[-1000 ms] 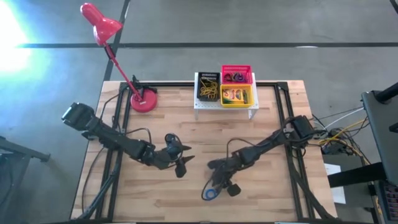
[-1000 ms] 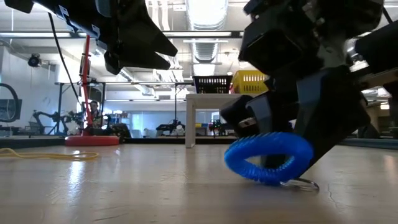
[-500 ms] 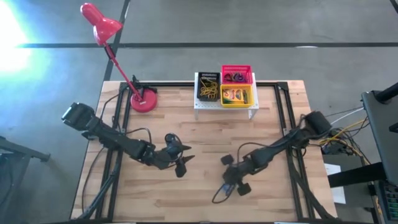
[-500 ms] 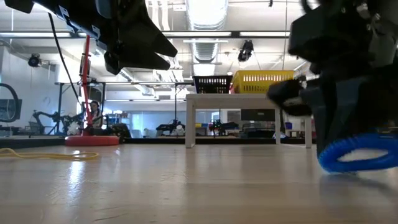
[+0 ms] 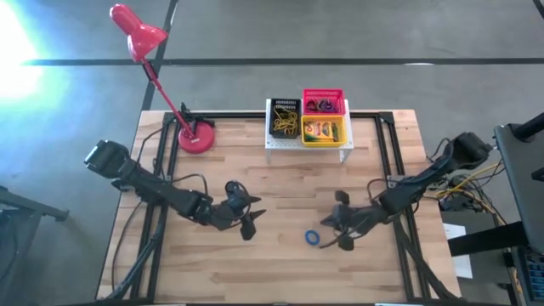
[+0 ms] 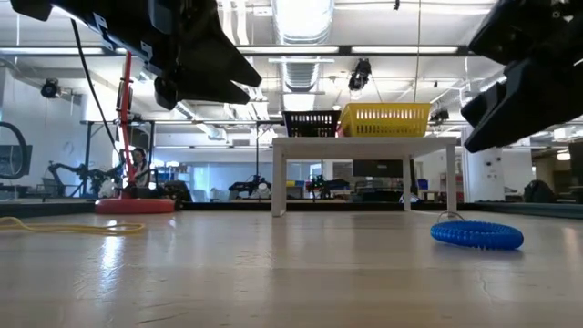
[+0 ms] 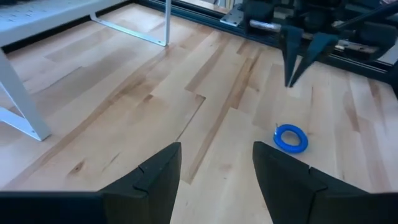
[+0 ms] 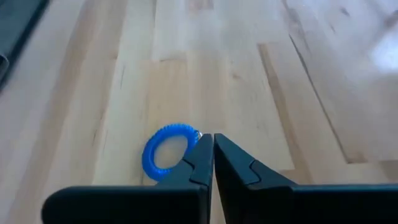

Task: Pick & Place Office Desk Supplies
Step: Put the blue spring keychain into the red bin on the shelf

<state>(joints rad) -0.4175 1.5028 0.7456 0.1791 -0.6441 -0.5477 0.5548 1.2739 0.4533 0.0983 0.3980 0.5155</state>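
A plank table (image 5: 280, 191) under workshop lights, with a white stand (image 5: 307, 138) of bins at its far edge. The blue ring (image 5: 314, 238) lies flat on bare wood — just left of the right gripper (image 5: 328, 235), whose fingers are pressed together on nothing. The left gripper (image 5: 252, 217) hovers half open and empty, farther off to the ring's left — the right arm is nearer.

A red desk lamp (image 5: 161, 76) stands beside the white stand (image 5: 308, 143); both on the wooden table (image 5: 272, 263).

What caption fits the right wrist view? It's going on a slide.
Right gripper shut and empty above the wooden table, blue elastic ring lying flat just beyond its fingertips.
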